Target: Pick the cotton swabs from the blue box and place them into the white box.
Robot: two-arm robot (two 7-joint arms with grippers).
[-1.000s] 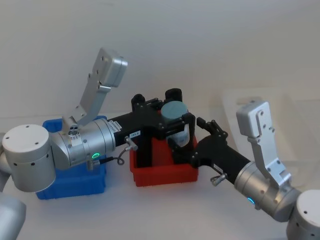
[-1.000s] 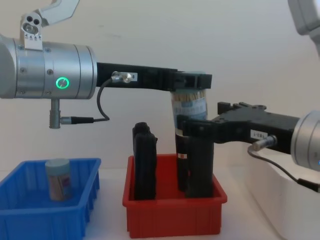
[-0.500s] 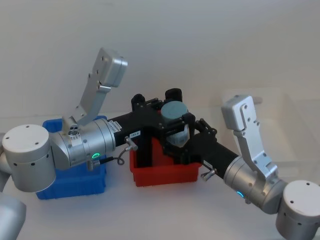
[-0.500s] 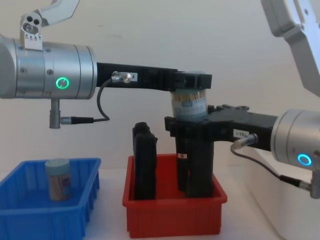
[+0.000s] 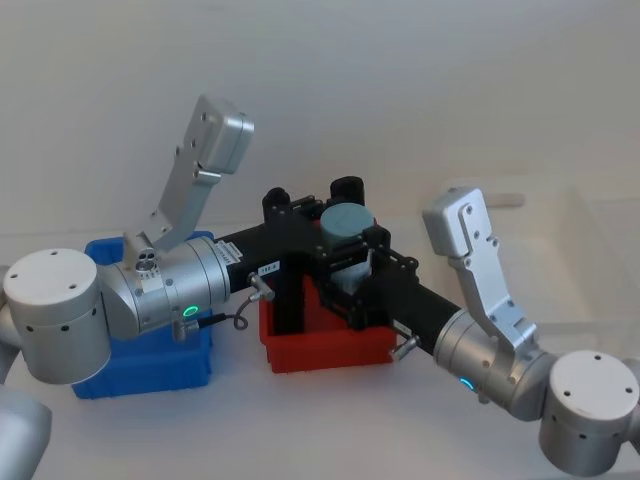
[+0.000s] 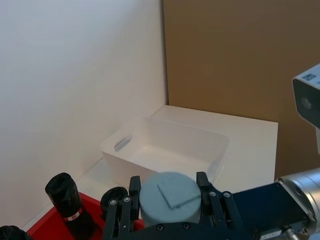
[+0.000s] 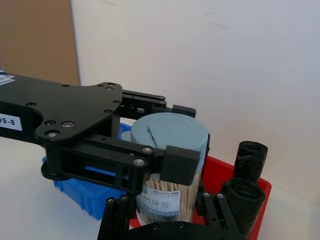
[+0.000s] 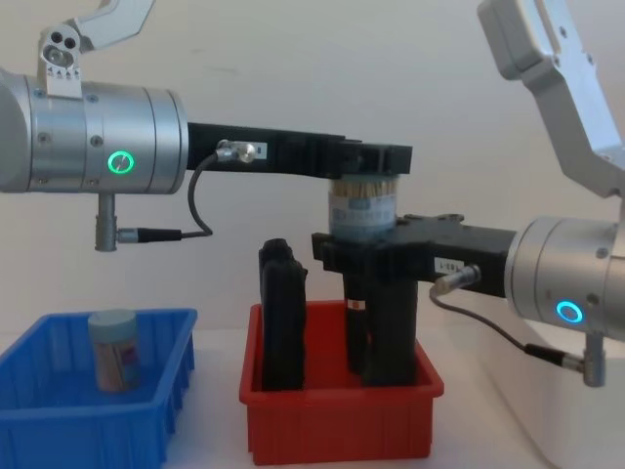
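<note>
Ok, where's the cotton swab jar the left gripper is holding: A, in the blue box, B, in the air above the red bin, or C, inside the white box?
B: the left gripper holds the jar above the red bin, with the right gripper at its base.

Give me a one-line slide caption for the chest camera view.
Left gripper holds a cotton swab jar by its lid above the red bin, right gripper at its base.

Glossy plastic blue box (image 8: 59, 430), clear plastic cotton swabs (image 8: 362, 210) jar, smooth satin metal arm casings (image 8: 98, 142)
</note>
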